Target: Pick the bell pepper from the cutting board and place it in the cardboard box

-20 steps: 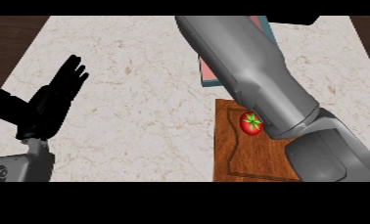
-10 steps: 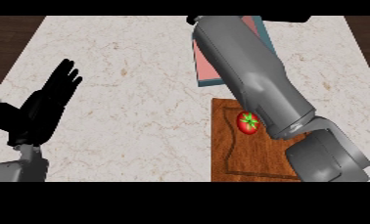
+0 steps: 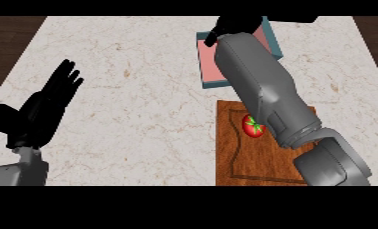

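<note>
a pale marble counter [image 3: 148,118] fills the frame. the right forearm [image 3: 269,93] runs from lower right to upper centre, crossing a wooden cutting board [image 3: 232,163] at lower right. at upper centre the right hand [image 3: 236,27] hovers over a teal-walled box [image 3: 275,43] with a pink floor; whether its fingers are spread or curled cannot be told from here. the left hand [image 3: 48,105] rests at the left edge, fingers straight and up. the red bell pepper [image 3: 252,127] lies on the board, half tucked under the forearm, not yet picked up. judged next: bring the right hand back down over the pepper to grasp it.
</note>
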Robot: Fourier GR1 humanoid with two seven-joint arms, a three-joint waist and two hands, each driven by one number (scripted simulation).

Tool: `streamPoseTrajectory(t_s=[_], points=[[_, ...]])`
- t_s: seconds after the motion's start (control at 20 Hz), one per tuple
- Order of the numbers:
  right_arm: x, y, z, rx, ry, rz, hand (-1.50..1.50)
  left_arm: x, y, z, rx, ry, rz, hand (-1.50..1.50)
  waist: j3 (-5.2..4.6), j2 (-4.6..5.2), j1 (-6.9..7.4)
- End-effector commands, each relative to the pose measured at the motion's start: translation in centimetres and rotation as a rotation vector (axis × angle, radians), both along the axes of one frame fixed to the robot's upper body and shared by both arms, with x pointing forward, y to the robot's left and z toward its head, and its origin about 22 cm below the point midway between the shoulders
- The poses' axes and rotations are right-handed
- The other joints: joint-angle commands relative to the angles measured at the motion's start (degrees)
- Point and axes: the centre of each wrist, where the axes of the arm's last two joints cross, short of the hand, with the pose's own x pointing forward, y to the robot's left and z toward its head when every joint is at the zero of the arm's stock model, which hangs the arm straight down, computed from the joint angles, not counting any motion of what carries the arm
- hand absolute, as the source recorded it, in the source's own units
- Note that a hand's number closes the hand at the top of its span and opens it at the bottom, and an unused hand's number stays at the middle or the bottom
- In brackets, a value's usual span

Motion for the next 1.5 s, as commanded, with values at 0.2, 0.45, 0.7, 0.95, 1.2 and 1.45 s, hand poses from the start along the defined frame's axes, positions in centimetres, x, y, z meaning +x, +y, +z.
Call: streamPoseTrajectory(t_s=[0.2,0.45,0.7,0.95,1.2,1.45], points=[[-0.6,-1.0,-2.8,0.145,-0.172,-0.029,-1.5,0.3,-0.2,-0.4,-0.007,0.003,-0.003,0.0,0.02,-0.25,-0.23],[-0.5,0.0,-0.1,0.283,-0.515,-0.082,-1.5,-0.3,-0.6,-1.2,-0.01,0.013,0.023,0.0,0.04,-0.57,-1.4],[-0.9,-0.5,-0.6,0.386,-0.706,-0.139,-1.5,-0.5,0.2,-0.2,-0.005,0.021,0.047,0.0,0.06,-1.12,-2.47],[-1.8,-0.9,-1.4,0.432,-0.743,-0.16,-1.5,-1.0,1.3,0.0,-0.011,0.019,0.085,0.0,0.03,-1.66,-3.75],[-4.1,-1.9,-2.7,0.503,-0.776,-0.159,-1.5,-2.7,2.4,-0.7,0.014,0.033,0.101,0.0,0.03,-2.41,-5.37],[-8.2,-3.6,-3.8,0.486,-0.762,-0.109,-1.5,-4.1,3.5,-0.4,0.007,0.035,0.089,0.0,0.03,-2.13,-5.37]])
